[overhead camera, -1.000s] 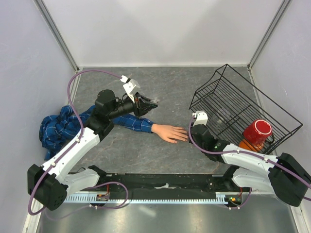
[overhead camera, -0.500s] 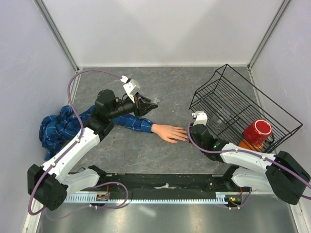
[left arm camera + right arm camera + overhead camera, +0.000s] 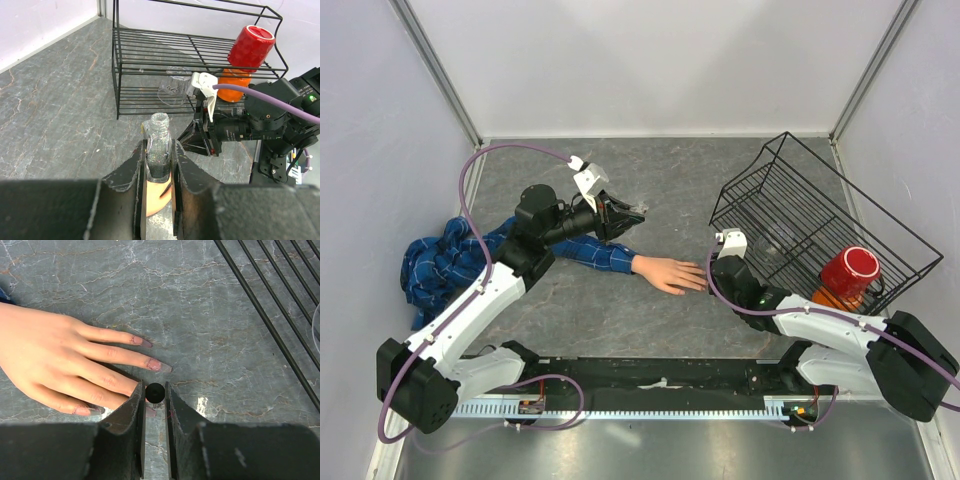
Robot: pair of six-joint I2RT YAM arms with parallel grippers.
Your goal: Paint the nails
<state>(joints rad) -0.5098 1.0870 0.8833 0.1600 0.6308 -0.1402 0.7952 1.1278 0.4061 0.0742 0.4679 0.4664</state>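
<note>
The pale peach mannequin hand [image 3: 670, 273] lies palm down on the grey table, and its blue plaid sleeve [image 3: 585, 250] runs off to the left. In the right wrist view the hand [image 3: 50, 355] shows long pinkish nails [image 3: 155, 364] pointing right. My right gripper [image 3: 155, 392] is shut on a small black brush cap [image 3: 155, 392], seen end-on just above a fingertip nail [image 3: 150, 411]. It sits at the fingertips in the top view [image 3: 713, 272]. My left gripper [image 3: 160, 160] is shut on an uncapped glittery polish bottle [image 3: 159, 142], held upright above the sleeve [image 3: 628, 214].
A black wire rack [image 3: 800, 200] stands at the right, holding a clear glass [image 3: 770, 240]. A red mug [image 3: 850, 270] and an orange object [image 3: 832, 298] are at its near end. The crumpled sleeve end [image 3: 435, 265] lies by the left wall.
</note>
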